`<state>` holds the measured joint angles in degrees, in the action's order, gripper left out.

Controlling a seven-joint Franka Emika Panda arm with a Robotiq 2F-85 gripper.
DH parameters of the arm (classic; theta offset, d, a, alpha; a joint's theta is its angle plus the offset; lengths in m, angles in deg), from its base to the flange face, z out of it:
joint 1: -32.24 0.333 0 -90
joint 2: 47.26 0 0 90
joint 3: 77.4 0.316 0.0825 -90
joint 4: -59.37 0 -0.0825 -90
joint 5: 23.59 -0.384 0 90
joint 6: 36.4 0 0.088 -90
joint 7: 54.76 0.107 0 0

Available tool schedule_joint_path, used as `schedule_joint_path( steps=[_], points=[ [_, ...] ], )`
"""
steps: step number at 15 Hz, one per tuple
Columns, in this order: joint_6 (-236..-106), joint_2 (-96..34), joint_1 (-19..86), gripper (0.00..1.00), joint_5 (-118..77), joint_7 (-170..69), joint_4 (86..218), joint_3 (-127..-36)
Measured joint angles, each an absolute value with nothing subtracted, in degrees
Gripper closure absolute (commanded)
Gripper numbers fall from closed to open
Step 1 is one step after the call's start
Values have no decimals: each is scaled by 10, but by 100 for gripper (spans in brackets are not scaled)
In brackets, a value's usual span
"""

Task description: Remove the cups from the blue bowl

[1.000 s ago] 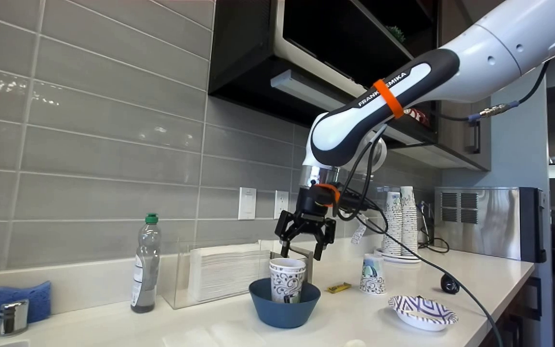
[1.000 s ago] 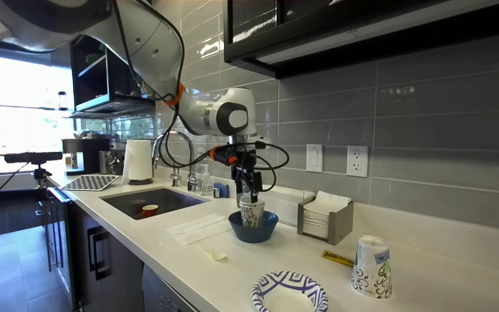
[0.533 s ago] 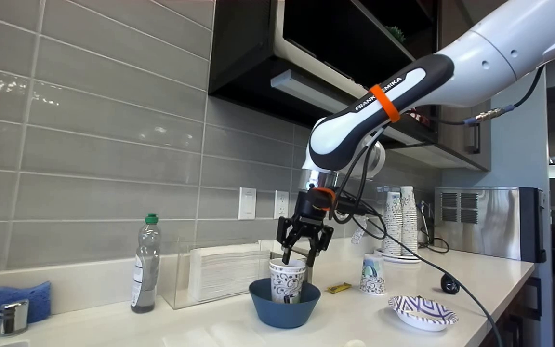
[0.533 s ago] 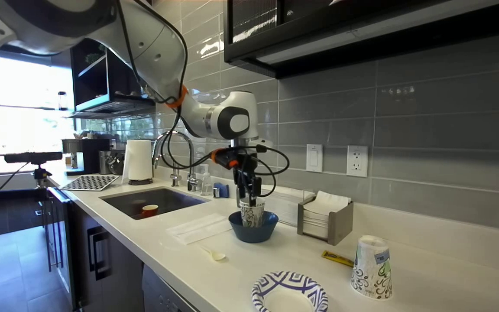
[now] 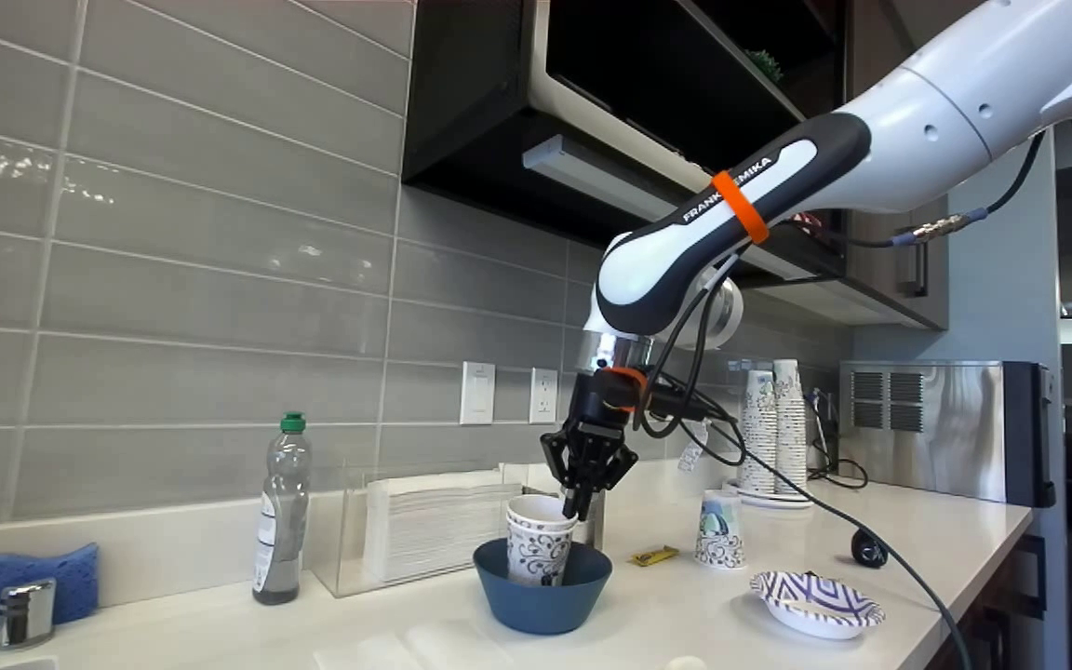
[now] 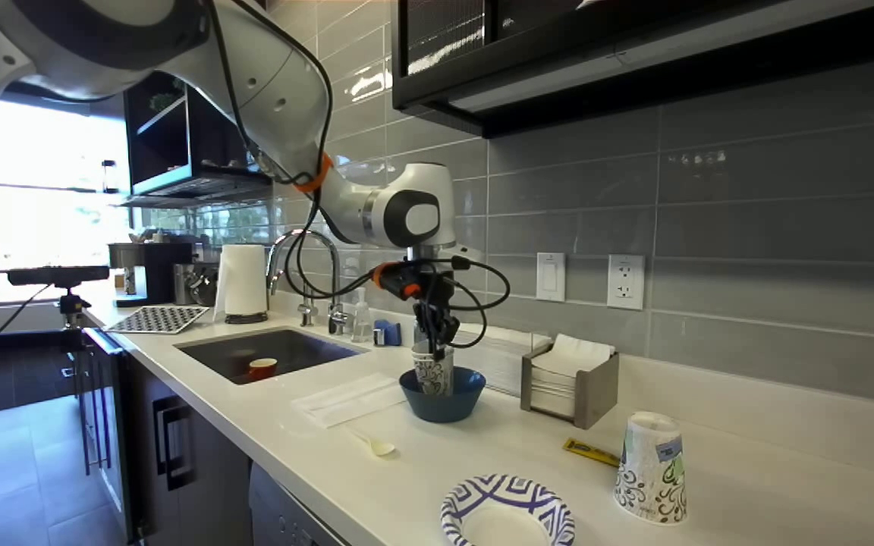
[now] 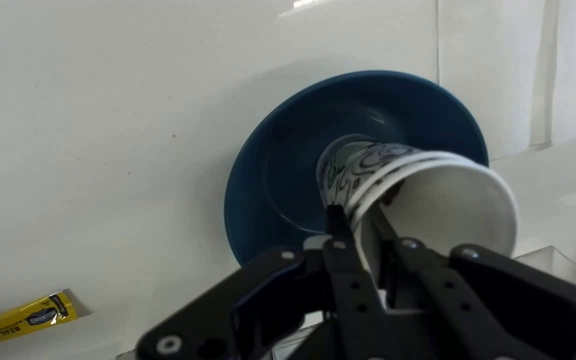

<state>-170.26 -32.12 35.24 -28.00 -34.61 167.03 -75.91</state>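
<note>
Two nested white cups (image 5: 537, 558) with a swirl print lean inside the dark blue bowl (image 5: 543, 605). In the wrist view the cups (image 7: 448, 205) tilt to one side, with both rims showing. My gripper (image 7: 356, 214) has come together across their near wall, with one finger inside the upper cup and the other pressed along the outside. Its jaws are nearly together, with only the cup walls between them. The bowl (image 6: 448, 409) stands on the counter, and the gripper (image 6: 438, 353) reaches down to the cups from above.
A clear bottle (image 5: 282, 521) and a napkin holder (image 6: 573, 383) stand by the wall. Near the bowl lie a yellow packet (image 7: 23, 320), an upside-down cup (image 6: 651, 470), a patterned dish (image 6: 456, 516) and a spoon (image 6: 378, 447). Beyond the counter's middle is a sink (image 6: 285, 341).
The gripper has come down and its jaws have closed from wide open onto the cups' wall. The cups have shifted and tilted away, and the bowl has slid slightly.
</note>
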Motion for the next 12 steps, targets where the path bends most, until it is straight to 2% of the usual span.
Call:
schedule_joint_path(
  steps=[12],
  points=[
    [-1703,-337,351,99,-299,-343,1645,-763]
  ],
)
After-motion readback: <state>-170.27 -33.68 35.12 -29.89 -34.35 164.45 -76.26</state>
